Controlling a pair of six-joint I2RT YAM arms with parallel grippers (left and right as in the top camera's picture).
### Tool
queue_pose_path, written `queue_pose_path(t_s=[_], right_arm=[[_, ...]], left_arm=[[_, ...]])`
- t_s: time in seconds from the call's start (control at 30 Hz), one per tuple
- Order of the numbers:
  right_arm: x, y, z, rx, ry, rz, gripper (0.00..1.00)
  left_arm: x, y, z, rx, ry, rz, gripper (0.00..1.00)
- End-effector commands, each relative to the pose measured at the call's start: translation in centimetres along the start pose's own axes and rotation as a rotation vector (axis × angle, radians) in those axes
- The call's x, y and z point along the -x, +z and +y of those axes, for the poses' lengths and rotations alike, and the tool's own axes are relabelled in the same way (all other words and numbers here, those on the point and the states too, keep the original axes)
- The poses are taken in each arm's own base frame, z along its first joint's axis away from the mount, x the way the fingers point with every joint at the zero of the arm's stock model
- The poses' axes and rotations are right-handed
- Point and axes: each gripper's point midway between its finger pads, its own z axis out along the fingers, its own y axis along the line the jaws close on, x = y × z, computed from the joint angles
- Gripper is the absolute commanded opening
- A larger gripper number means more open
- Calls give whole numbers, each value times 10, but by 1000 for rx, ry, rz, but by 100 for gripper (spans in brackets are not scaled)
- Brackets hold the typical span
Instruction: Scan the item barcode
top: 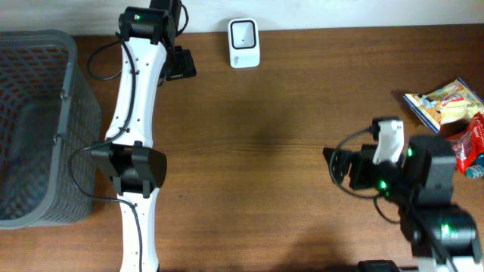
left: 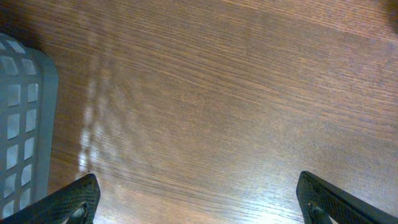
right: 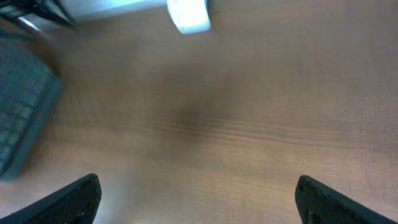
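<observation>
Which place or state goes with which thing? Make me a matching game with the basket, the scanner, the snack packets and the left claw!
Things:
1. grey basket
2. white scanner
3. snack packets
4. left claw

Places or states:
A. wide open above bare wood
B. far edge of the table, near the middle
C. left side of the table
D. right side of the table

Pairs: 1-C, 2-B, 3-D, 4-A
</observation>
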Motion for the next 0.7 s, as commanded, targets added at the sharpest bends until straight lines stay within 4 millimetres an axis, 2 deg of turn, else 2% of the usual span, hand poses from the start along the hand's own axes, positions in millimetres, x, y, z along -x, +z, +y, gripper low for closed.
queue_pose_path(t_s=[0.0, 0.13, 0.23, 0.37, 0.43, 0.5, 0.67], right_arm=[[-26, -17, 15, 79, -96, -109, 98], [-23, -38, -1, -55, -125, -237, 98], [-25, -42, -11, -107, -138, -299, 98], [-30, -29, -15, -83, -201, -428, 98], [-37, -15, -17, -50, -221, -466, 98], [-36, -9, -16, -29, -251, -530, 98], [-36, -5, -14, -7, -301, -662, 98]], left_arm=[[2, -5, 2, -6, -5, -11, 99], [2, -5, 2, -6, -5, -11, 99], [2, -5, 2, -5, -5, -11, 99], [2, -5, 2, -6, -5, -11, 99], [2, -5, 2, -6, -5, -11, 99], [2, -5, 2, -5, -5, -11, 99], [2, -5, 2, -6, -5, -11, 99]])
